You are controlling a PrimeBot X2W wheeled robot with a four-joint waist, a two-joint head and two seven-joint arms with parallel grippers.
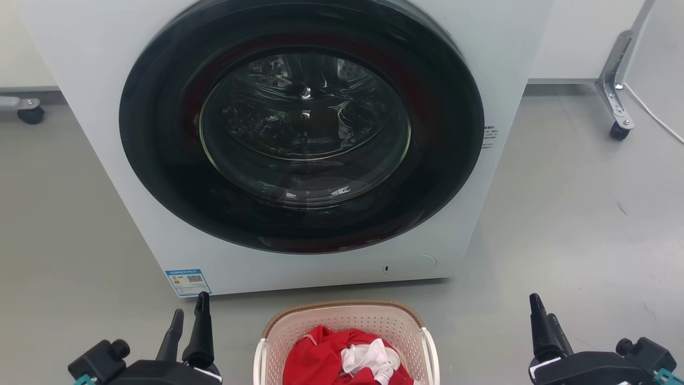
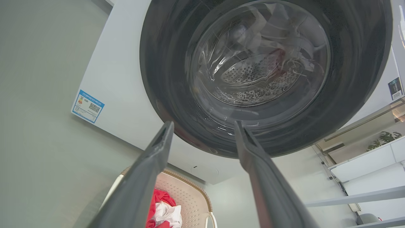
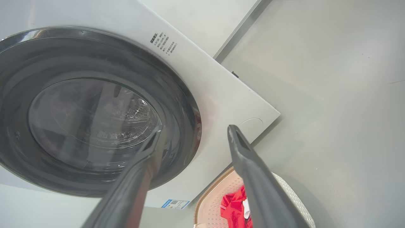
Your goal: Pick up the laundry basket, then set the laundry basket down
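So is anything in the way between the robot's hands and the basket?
No, nothing I can see. The laundry basket sits on the floor between the left gripper and the right gripper, with bare floor on each side. Both grippers are open and hold nothing.

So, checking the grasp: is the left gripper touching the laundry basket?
Apart. The head view shows bare floor between the left gripper and the laundry basket.

one washing machine (image 1: 302, 123), one laundry basket (image 1: 342, 307), some clothes (image 1: 191, 305) (image 1: 543, 307).
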